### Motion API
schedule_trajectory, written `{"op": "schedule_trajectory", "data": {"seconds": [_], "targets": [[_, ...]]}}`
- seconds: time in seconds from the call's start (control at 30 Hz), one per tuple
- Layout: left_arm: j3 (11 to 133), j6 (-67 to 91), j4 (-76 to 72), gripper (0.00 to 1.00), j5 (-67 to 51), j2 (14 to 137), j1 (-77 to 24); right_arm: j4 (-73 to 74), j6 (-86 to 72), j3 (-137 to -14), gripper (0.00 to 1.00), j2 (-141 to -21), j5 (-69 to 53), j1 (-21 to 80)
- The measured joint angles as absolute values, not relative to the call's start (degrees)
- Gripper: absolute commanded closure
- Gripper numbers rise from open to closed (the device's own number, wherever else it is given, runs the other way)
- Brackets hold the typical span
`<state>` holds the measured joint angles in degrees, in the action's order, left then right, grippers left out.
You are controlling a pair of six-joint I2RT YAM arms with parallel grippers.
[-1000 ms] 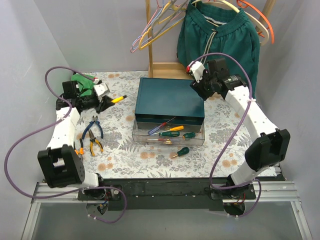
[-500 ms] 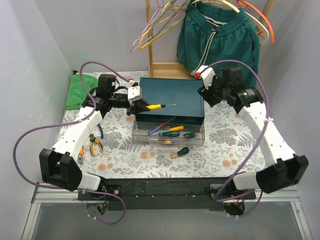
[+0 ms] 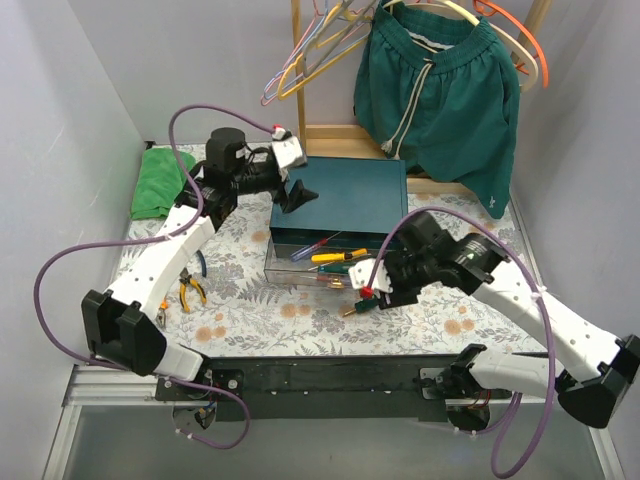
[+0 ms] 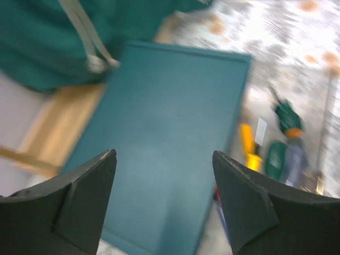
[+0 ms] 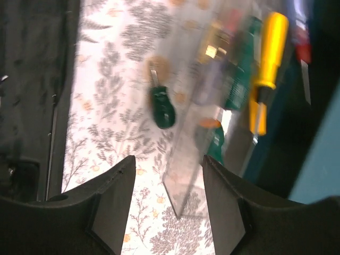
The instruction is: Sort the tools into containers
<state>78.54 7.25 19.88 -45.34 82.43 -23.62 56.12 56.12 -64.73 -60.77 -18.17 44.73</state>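
So, the floral surface (image 3: 250,310) carries the dark teal box (image 3: 350,190), which sits directly under the left gripper (image 4: 164,202). That one hangs spread wide with nothing in it. One clear drawer (image 5: 186,133) sticks out of the box right in front of the right gripper (image 5: 167,204), also spread and empty. The pliers (image 3: 190,288) lie on the surface, well apart from both grippers. A yellow-handled screwdriver (image 5: 268,53) lies in the drawer beyond the right gripper, and a green-handled screwdriver (image 5: 162,109) lies on the surface just outside the drawer, straight ahead of that gripper.
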Motion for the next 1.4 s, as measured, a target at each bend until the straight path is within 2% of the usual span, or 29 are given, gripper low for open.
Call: {"op": "schedule_trajectory", "data": {"seconds": [0.27,0.47,0.6,0.8,1.13,1.4], "targets": [[78.54,21.30,5.54,0.16,-22.76,70.67,-22.83,60.36,60.90,-65.73,0.37,-69.25,-13.74,63.44],[78.26,22.59,0.95,0.14,-13.06,59.53,-20.32,59.31,59.88,-65.82,0.37,-78.22,-8.34,71.88],[75.53,23.14,-2.00,0.14,-10.90,53.52,-18.59,58.59,58.08,-67.24,0.42,-84.99,-2.33,72.97],[69.65,25.76,-1.21,0.14,-10.90,46.83,-16.21,56.69,54.65,-70.43,0.44,-98.91,8.56,74.48],[67.81,26.50,1.45,0.14,-10.96,41.71,-15.44,57.41,52.60,-73.06,0.45,-105.97,17.80,75.92],[65.49,27.73,1.28,0.14,-11.51,40.34,-14.70,57.52,52.64,-73.34,0.48,-108.09,17.21,75.88]]}}
